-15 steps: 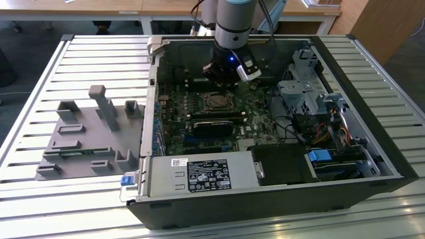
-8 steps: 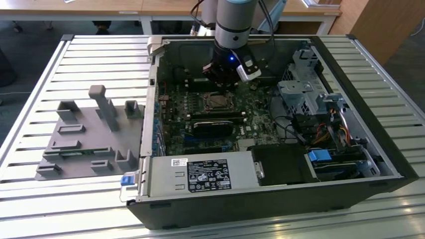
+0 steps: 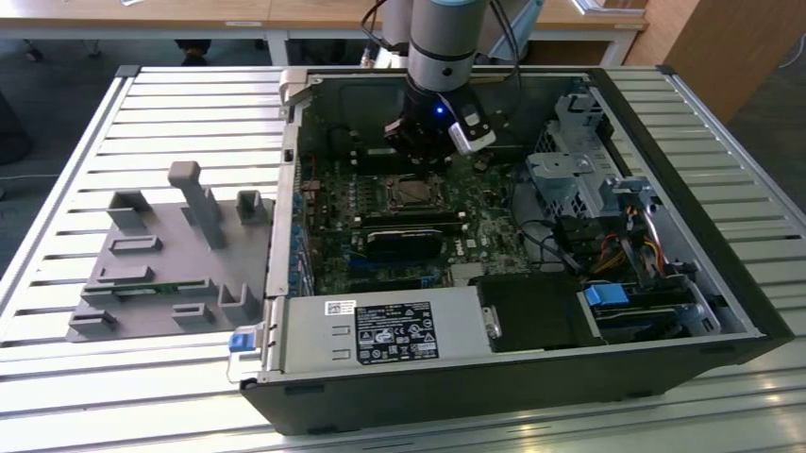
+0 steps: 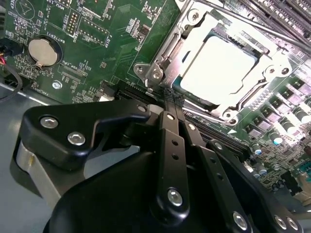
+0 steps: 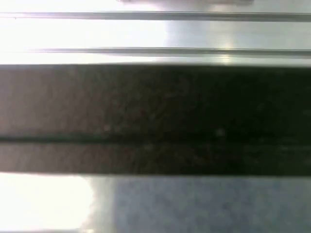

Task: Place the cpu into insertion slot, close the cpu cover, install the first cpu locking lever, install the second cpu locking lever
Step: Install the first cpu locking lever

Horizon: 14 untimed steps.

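Observation:
The cpu (image 4: 218,68), a pale silvery square, lies flat in the insertion slot (image 3: 410,194) on the green board. The cpu cover (image 4: 194,36) is down around the chip, and its silvery frame borders all sides. A thin metal rod (image 4: 252,23) runs along the cover's far edge. In the second wrist view my gripper (image 4: 171,95) has its black fingers pressed together, shut, with nothing held. The tips sit at the cover's hinged corner (image 4: 150,73). In the exterior view my gripper (image 3: 422,156) hangs just behind the socket, inside the open case.
The open case's wall (image 3: 287,189) surrounds the board. A power supply box (image 3: 377,330) sits at the front and a drive cage (image 3: 567,179) with cables stands on the exterior view's right. A grey fixture (image 3: 164,255) rests on the slatted table. A coin battery (image 4: 43,51) and memory slots (image 4: 284,14) lie near the socket.

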Available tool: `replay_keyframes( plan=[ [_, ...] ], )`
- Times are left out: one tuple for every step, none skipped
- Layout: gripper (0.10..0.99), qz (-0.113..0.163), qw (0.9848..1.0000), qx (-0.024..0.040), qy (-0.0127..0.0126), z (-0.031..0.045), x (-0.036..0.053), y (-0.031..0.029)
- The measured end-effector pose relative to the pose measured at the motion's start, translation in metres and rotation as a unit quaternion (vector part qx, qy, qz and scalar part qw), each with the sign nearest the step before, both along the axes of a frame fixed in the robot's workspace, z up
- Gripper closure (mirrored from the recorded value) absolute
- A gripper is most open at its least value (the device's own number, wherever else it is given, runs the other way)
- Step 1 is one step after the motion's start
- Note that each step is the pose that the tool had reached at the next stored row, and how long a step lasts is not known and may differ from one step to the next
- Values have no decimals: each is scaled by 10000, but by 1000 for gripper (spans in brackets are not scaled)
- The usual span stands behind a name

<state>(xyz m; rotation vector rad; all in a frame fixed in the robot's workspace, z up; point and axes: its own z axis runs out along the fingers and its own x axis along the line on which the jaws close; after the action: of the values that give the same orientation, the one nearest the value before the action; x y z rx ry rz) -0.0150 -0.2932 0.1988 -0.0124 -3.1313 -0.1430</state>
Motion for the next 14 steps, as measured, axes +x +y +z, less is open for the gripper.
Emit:
replay_keyframes(
  plan=[
    [973,0,10000,1,-1,3,0,1],
    [973,0,10000,3,-1,3,0,1],
    [973,0,10000,3,-1,3,0,1],
    [973,0,10000,3,-1,3,0,1],
    [973,0,10000,-3,-2,3,0,1],
    [973,0,10000,-13,-1,3,0,1],
    [973,-1,10000,-27,-1,2,0,1],
    [973,0,10000,-42,-1,1,0,1],
    [973,0,10000,-60,0,1,0,0],
    [973,0,10000,-76,-1,-1,0,0],
    [973,0,10000,-91,0,-2,0,0],
    [973,0,9999,-107,0,-4,0,1],
    [973,0,9999,-119,0,-7,0,1],
    [973,0,9999,-126,0,-9,0,1]
  ],
)
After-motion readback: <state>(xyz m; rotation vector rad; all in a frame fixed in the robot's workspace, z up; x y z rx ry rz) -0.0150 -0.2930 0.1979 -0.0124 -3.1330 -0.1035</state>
